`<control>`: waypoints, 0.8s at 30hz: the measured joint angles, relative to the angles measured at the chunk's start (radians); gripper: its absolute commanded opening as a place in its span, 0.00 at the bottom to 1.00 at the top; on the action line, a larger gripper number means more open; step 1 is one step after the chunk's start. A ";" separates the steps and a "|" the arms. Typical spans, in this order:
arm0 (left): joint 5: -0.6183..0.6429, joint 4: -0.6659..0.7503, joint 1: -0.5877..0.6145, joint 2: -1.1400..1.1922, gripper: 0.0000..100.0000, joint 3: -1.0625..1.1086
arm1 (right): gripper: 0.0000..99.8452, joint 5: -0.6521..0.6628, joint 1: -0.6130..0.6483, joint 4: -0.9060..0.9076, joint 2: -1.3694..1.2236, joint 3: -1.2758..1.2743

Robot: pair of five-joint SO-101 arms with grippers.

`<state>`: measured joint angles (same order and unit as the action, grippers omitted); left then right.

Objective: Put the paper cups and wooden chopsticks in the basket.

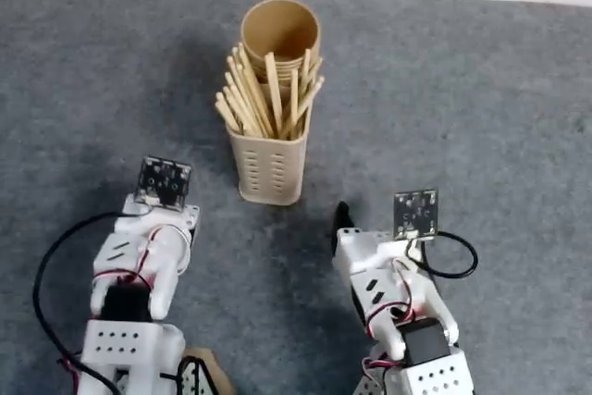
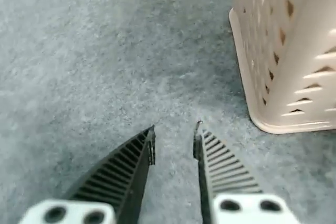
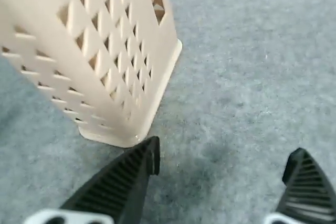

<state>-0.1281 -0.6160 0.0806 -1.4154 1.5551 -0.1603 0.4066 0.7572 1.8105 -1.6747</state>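
A: Status on this one?

B: Looks done, as far as I can judge. The bundle of pale wooden chopsticks (image 1: 268,99) stands upright in the tall beige perforated plastic basket (image 1: 270,171), fanned out above the rim. The brown paper cups (image 1: 280,25) sit in the far part of the same basket, mouth up and poking above it. They look nested, and I can't tell how many there are.

A: Anything loose on the table?

B: No cup or stick on the grey carpet-like table cover (image 1: 481,90) around the basket. There's one tan scrap (image 1: 205,365) at the lower edge by the left arm's base. It's too cut off to say what it is, so check that before calling it finished.

A: Grippers?

B: Both are empty and low over the cover, one on each side of the basket. The left gripper (image 2: 174,129) has its jaws a narrow gap apart with nothing between them, and the basket's corner (image 2: 283,51) is near but not touching. The right gripper (image 3: 226,149) is spread wide and holds nothing, with the basket wall (image 3: 94,51) just beside one jaw.

A: What's left?

B: My guess is nothing to pick up. At most the arms pull back.
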 measured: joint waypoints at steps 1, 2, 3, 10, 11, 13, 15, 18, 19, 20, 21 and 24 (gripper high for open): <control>-0.008 0.017 0.000 -0.015 0.15 0.023 | 0.37 0.000 0.000 0.000 0.000 0.000; -0.012 0.034 0.000 -0.031 0.15 0.046 | 0.37 0.000 0.000 0.000 0.000 0.000; -0.014 0.048 0.000 -0.048 0.15 0.068 | 0.37 0.000 0.000 0.000 0.000 0.000; -0.020 0.075 0.003 -0.167 0.15 0.126 | 0.37 0.000 0.000 0.000 0.000 0.000; -0.020 0.075 0.003 -0.181 0.16 0.126 | 0.37 0.000 0.000 0.006 0.000 0.000; -0.020 0.063 0.002 -0.195 0.16 0.126 | 0.37 0.000 0.000 0.040 0.000 0.000; -0.020 0.038 0.002 -0.199 0.16 0.126 | 0.37 0.000 0.000 0.098 0.000 0.000; -0.020 -0.006 0.002 -0.201 0.16 0.127 | 0.37 0.000 0.000 0.199 0.000 0.000; -0.020 -0.018 0.002 -0.201 0.16 0.127 | 0.37 0.000 0.000 0.233 0.000 0.000; -0.020 -0.032 0.002 -0.201 0.16 0.127 | 0.37 0.000 0.000 0.262 0.000 0.000; -0.020 -0.046 0.002 -0.201 0.16 0.127 | 0.37 0.000 -0.008 0.282 0.000 0.000; -0.020 -0.092 0.002 -0.201 0.16 0.127 | 0.37 0.000 -0.072 0.305 0.000 0.000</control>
<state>-0.1481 -0.7081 0.0821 -1.6164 1.6824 -0.1603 0.3345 1.0625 1.8105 -1.6747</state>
